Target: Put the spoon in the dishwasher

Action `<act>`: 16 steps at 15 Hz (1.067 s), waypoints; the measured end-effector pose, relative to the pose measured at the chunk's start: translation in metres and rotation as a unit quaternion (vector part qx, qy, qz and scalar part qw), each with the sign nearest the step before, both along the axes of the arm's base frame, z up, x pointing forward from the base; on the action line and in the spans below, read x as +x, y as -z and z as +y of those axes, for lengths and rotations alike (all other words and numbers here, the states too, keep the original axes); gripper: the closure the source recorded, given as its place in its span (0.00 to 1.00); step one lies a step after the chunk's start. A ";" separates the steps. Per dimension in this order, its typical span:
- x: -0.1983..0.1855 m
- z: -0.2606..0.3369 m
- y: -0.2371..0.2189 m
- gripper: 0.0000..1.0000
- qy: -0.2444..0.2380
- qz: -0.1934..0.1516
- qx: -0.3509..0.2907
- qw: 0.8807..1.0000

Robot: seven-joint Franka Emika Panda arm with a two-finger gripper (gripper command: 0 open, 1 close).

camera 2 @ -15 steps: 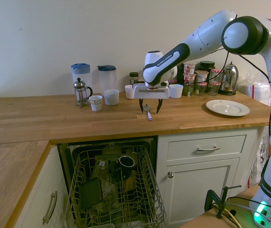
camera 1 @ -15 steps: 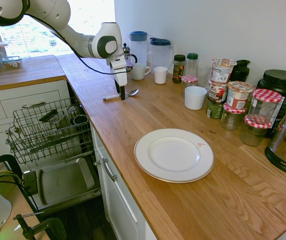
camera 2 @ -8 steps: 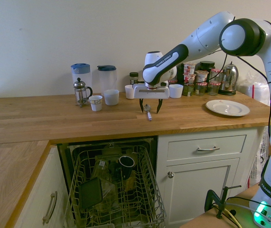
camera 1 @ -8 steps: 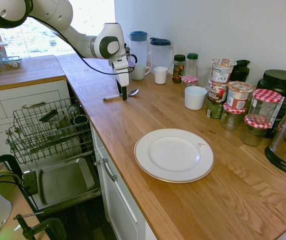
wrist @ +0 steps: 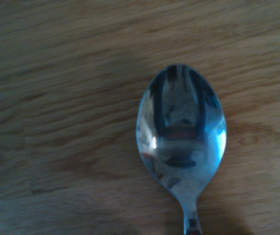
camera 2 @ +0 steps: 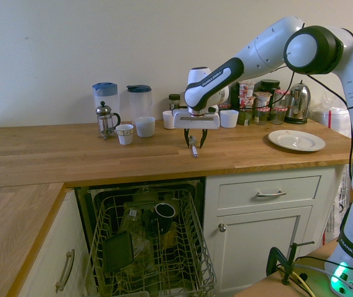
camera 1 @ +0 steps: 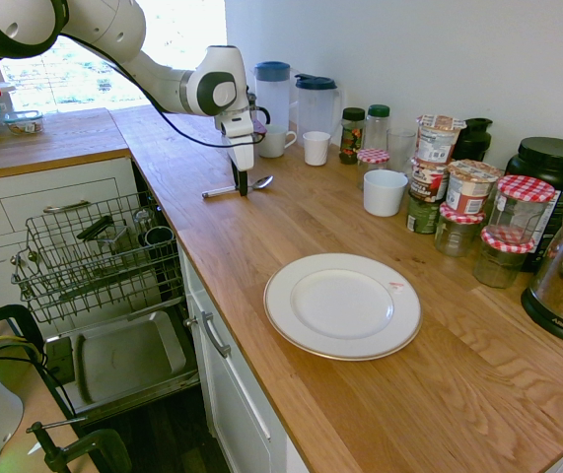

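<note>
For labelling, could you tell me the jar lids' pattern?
Red-and-white gingham lids, clearest in the first exterior view.

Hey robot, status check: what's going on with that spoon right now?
Gripper down over spoon, jaws partly closed around handle. Spoon flat on wooden counter, not lifted. Dishwasher open, rack out. Nothing blocking.

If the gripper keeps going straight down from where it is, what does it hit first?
Most likely the spoon lying on the wooden counter: the gripper points down right over its handle, fingers either side, with the counter directly beneath.
</note>
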State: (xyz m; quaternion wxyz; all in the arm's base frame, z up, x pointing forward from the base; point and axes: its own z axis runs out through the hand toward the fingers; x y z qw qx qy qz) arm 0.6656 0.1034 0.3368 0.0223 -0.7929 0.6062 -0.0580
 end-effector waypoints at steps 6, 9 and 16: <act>0.002 -0.010 0.000 1.00 0.000 0.001 0.005 1.000; 0.002 -0.010 0.000 1.00 -0.003 -0.002 0.008 1.000; 0.002 -0.017 -0.021 1.00 0.010 -0.015 0.019 1.000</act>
